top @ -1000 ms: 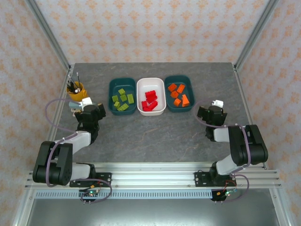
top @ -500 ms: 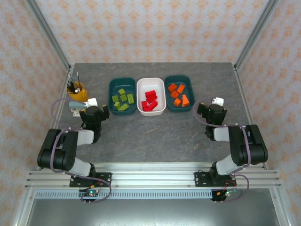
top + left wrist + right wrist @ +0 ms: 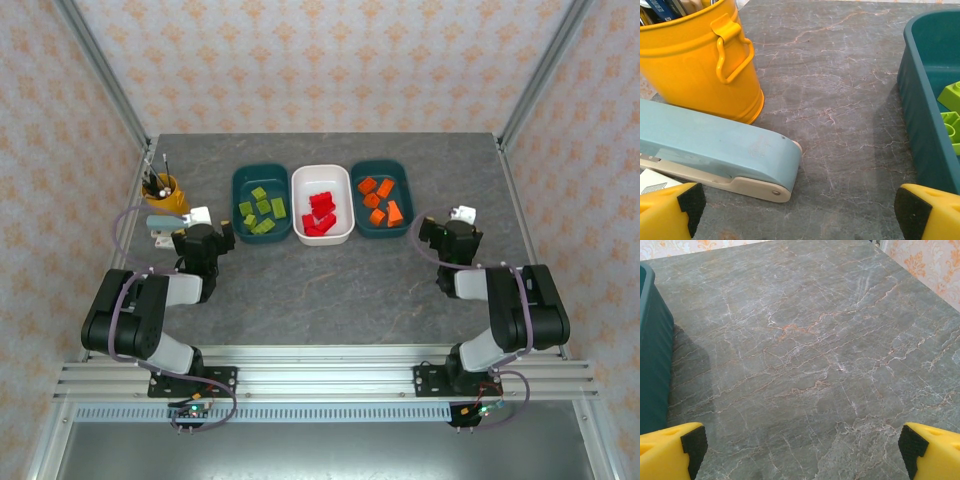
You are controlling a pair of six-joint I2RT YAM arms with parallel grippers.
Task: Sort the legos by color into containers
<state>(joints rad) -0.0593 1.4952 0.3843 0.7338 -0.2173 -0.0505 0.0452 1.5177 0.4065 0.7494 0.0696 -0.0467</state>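
On the tabletop (image 3: 330, 290) green legos (image 3: 262, 213), red ones (image 3: 319, 213) and orange ones (image 3: 381, 200) lie sorted in three trays (image 3: 295, 205), both jaws wide open and empty, so sorting seems finished and the arms need only retreat.

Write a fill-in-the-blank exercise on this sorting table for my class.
The white tray holds only ____ legos.
The lime green legos lie in the ____ teal tray.
Beside the yellow pen cup lies a light blue ____.
The left claw and the right claw both stand ____.
Missing words: red; left; stapler; open.
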